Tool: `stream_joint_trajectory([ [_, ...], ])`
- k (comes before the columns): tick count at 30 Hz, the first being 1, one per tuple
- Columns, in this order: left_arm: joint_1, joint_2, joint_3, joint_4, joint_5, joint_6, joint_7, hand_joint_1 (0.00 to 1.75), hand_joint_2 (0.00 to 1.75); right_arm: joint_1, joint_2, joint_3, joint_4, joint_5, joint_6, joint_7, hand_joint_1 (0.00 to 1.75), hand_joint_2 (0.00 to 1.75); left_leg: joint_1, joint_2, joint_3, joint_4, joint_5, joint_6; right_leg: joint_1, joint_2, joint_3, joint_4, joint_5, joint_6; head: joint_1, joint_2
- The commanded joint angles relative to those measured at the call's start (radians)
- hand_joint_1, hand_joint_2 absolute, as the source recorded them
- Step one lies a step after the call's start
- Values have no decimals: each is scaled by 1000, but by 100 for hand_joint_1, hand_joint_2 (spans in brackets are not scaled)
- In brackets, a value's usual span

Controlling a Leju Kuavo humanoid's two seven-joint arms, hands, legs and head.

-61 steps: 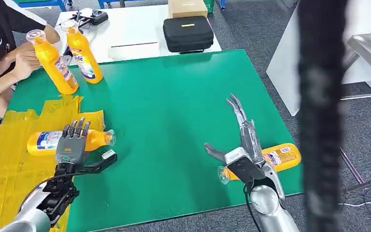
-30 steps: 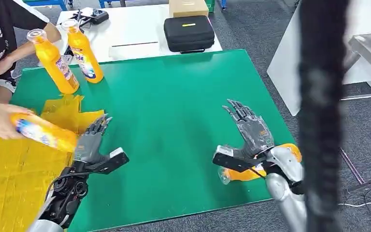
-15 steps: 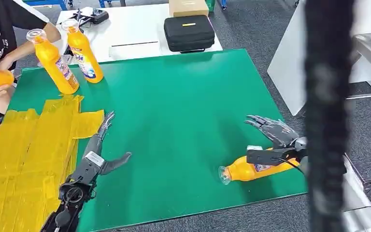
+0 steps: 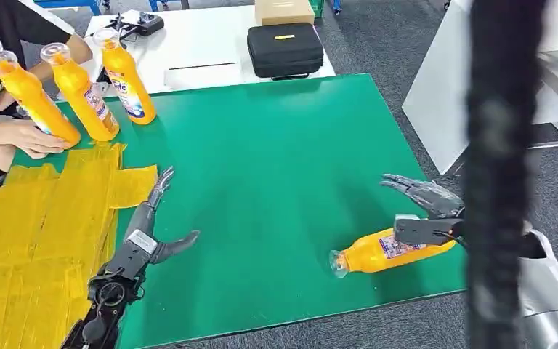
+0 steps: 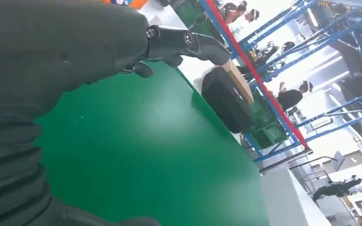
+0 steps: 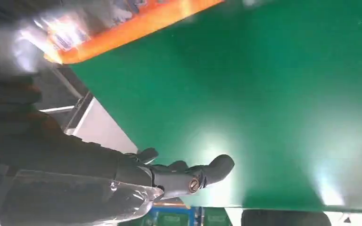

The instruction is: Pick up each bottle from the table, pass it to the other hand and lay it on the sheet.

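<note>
Right hand (image 4: 423, 206) over lying bottle (image 4: 385, 251), contact unclear, wrist hidden

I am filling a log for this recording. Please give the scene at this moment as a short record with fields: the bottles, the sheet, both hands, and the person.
lying bottle: orange bottle on its side on the green table, near the front right edge, cap toward the left
right hand: right hand open, above the bottle's base end; contact cannot be told
left hand: left hand open, beside the yellow sheet, holding nothing
standing bottles: three upright bottles at the far left
person: a person's hand rests by the leftmost upright bottle
</note>
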Motion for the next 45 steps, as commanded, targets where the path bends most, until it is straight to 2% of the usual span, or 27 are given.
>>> stream_joint_trajectory([
  [1, -38, -28, 38, 97, -7, -6, 2, 0, 175, 147, -35, -107, -114, 7, 38, 30, 0, 175, 1, -2, 5, 0, -3, -4, 1, -4, 6, 0, -3, -1, 0, 0],
  [13, -45, -36, 48, 103, -3, -11, 2, 0, 175, 169, -23, -126, -89, 68, 53, 70, 0, 175, 1, 2, 5, 0, -3, -3, 1, -1, 5, -1, -2, -1, 0, 0],
  [19, -20, -32, 46, 36, 79, -60, 2, 0, 175, 99, 9, -60, 45, 151, 24, 124, 0, 175, 1, 3, 5, -1, -2, -2, 2, 1, 5, -2, -1, -1, 0, 0],
  [24, 11, -14, 26, -81, 247, -147, 2, 0, 175, 77, 34, -23, 114, 174, -3, 138, 0, 175, 2, 6, 8, 0, -4, -4, 3, 3, 8, -2, -2, -1, 0, 0],
  [25, 11, -14, 26, -81, 247, -147, 2, 0, 175, 77, 34, -23, 114, 174, -3, 138, 0, 175, 2, 5, 5, -1, -3, -3, 2, 2, 5, -2, 0, -1, 0, 0],
  [26, 19, -11, 23, -107, 266, -158, 2, 0, 175, 82, 40, -17, 124, 178, -8, 142, 0, 175, 3, 5, 8, 0, -5, -4, 3, 2, 8, -2, -2, -1, 0, 0],
  [43, 6, -12, 5, -115, 263, -140, 2, 0, 175, 35, 136, 74, 277, 264, -55, 197, 0, 175, 2, 3, 5, -1, -2, -3, 3, 1, 6, -3, -1, -1, 0, 0],
  [44, 8, -12, 5, -116, 263, -137, 2, 0, 175, 39, 140, 73, 277, 267, -60, 200, 2, 175, 2, 4, 8, -1, -3, -4, 3, 2, 8, -2, -2, -1, 0, 0],
  [45, 11, -10, 6, -117, 263, -135, 2, 0, 175, 41, 145, 73, 275, 270, -66, 204, 12, 175, 3, 4, 9, -1, -4, -5, 3, 1, 10, -3, -2, -1, 0, 0],
])
